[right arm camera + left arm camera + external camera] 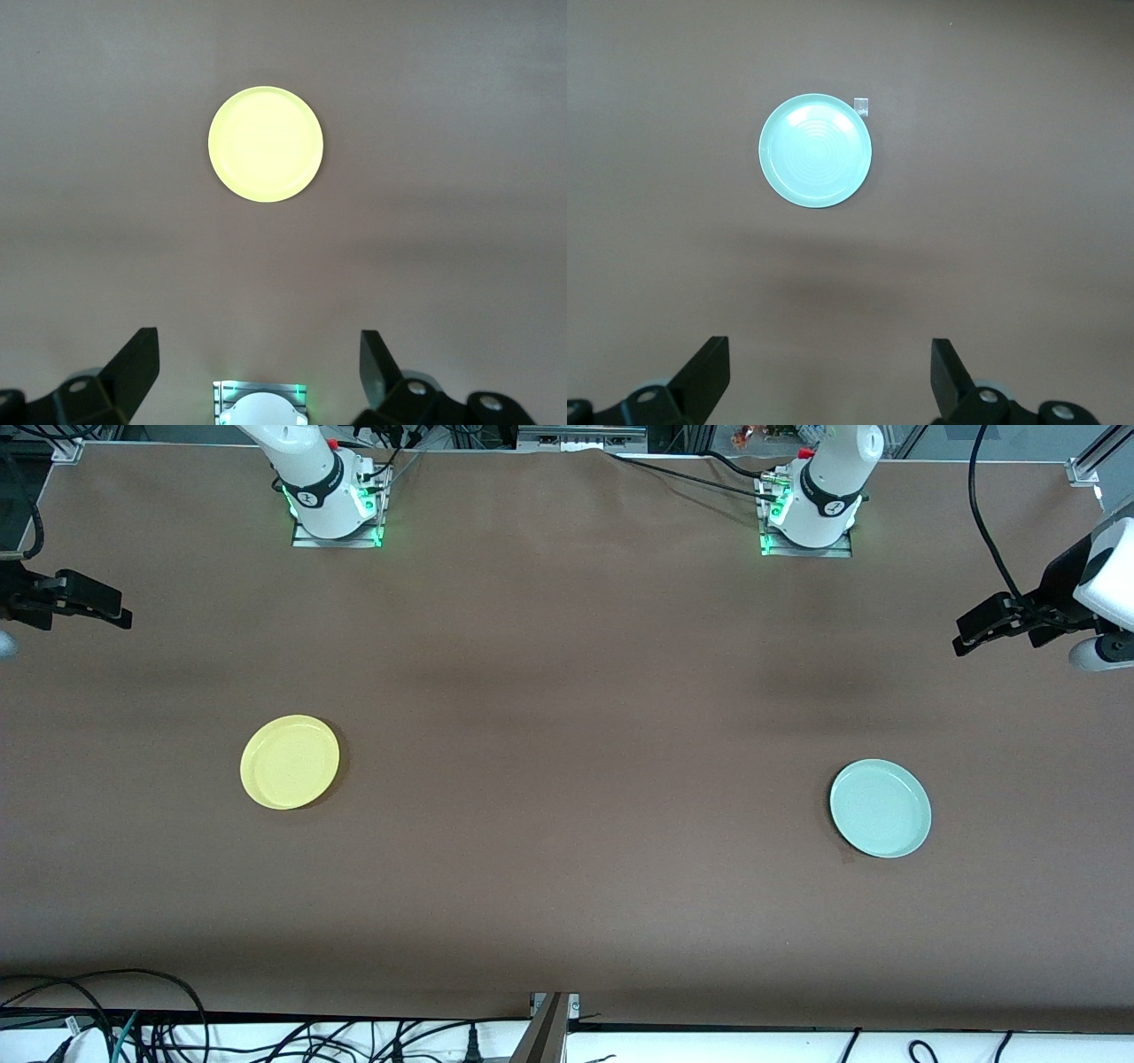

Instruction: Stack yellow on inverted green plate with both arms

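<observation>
Brown counter (567, 691) with two plates lying well apart, both arms waiting high at its ends.

Toward the right arm's end lies the yellow plate (290, 762) (266, 143), rim up; toward the left arm's end, slightly nearer the front camera, lies the green plate (880, 808) (815, 150), also rim up, with a small pale tag (863, 106) touching its edge. Left end effector (983, 631) (830, 381) hangs released over its end of the counter; right end effector (93, 607) (259, 376) hangs released over the other, each holding nothing.

Left pincer (966, 636), right pincer (120, 613) agape, aloft.
</observation>
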{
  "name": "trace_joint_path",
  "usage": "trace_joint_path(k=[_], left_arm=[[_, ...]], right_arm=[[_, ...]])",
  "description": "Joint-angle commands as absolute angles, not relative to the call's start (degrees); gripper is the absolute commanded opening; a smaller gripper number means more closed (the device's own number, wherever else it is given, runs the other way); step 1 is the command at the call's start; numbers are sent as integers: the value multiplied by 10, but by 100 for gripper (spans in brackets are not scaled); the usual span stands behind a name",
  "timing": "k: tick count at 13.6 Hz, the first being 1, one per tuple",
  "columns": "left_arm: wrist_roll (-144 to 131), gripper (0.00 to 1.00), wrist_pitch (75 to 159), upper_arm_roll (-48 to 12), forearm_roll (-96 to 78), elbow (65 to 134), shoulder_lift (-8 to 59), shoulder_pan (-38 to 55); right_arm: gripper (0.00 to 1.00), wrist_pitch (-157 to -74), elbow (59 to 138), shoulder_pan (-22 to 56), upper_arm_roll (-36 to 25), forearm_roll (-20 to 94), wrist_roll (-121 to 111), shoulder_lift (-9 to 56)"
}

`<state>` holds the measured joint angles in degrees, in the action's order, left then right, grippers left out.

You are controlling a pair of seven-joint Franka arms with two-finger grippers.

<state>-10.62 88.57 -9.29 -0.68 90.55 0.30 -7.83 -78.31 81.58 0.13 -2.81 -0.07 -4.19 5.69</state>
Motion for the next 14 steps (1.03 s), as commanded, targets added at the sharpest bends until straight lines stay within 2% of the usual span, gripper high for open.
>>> trace_joint_path(k=[1, 14], left_arm=[[-104, 100, 869, -93, -20, 882, 16, -78], [-104, 100, 862, -93, -22, 882, 16, -78]], right_arm=[[100, -780, 803, -4, -26, 9, -34, 62], [100, -780, 803, -4, -26, 9, -34, 62]])
